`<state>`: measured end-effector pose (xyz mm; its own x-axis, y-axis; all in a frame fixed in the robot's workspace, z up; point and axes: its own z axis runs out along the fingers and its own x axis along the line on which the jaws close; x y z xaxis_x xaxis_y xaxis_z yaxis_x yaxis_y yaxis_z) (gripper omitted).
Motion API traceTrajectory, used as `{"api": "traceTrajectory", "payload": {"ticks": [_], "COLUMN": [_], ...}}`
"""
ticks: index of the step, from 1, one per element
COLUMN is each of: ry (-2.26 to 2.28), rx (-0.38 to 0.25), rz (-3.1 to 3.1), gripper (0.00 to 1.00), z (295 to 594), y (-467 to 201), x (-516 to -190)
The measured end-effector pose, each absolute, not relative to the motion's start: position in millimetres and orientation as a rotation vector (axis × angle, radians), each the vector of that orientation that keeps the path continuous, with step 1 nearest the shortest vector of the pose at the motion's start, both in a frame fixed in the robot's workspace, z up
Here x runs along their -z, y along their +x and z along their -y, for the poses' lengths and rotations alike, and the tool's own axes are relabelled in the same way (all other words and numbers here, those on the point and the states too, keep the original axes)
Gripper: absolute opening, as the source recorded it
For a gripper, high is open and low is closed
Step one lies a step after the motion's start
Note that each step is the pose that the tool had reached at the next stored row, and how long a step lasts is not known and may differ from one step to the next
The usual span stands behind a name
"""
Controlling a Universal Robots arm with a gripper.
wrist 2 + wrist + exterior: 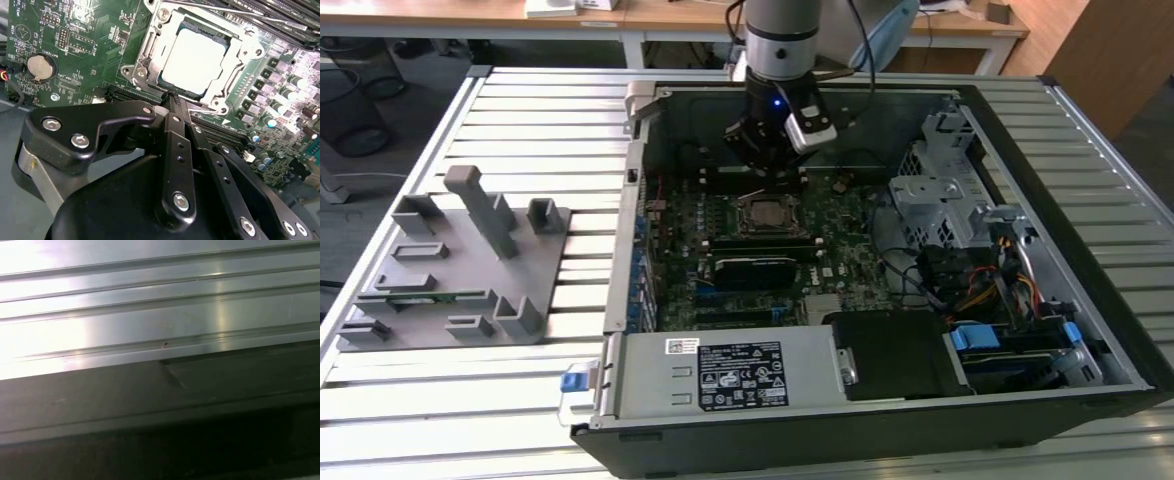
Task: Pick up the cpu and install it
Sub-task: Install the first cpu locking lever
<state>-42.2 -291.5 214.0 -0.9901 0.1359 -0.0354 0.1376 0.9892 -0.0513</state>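
Your cpu [196, 60] already lies in the socket [150, 45] on the motherboard [75, 55], its pale metal top facing up inside the steel retention frame, as the second wrist view shows; in the exterior view the same chip [762, 213] sits near the middle of the open computer case [1067, 330]. Your gripper [172, 96] is just beside the socket's near edge, its black fingers [176, 130] drawn together into a narrow point with nothing between them, and apart from the chip as far as you can judge.

Treat the chip as light, stiff and thin, with a smooth lid that will likely slip under a careless pinch. It is probably fragile on its underside and so is the socket beneath, so any sideways scrape could do harm. If you must handle it, take it by two opposite edges of the rim, flat and level, never by pressing on the lid's centre or tilting it. The frame crowds those edges closely here, so you have little room for the fingers to get alongside
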Motion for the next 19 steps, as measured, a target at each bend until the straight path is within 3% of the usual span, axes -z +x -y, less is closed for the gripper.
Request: {"api": "traceTrajectory", "payload": {"ticks": [19], "ry": [0.189], "rx": [0.106], "rz": [-3.101], "gripper": [0.11], "z": [288.6], "y": [-36.1], "x": [-204.5]}}
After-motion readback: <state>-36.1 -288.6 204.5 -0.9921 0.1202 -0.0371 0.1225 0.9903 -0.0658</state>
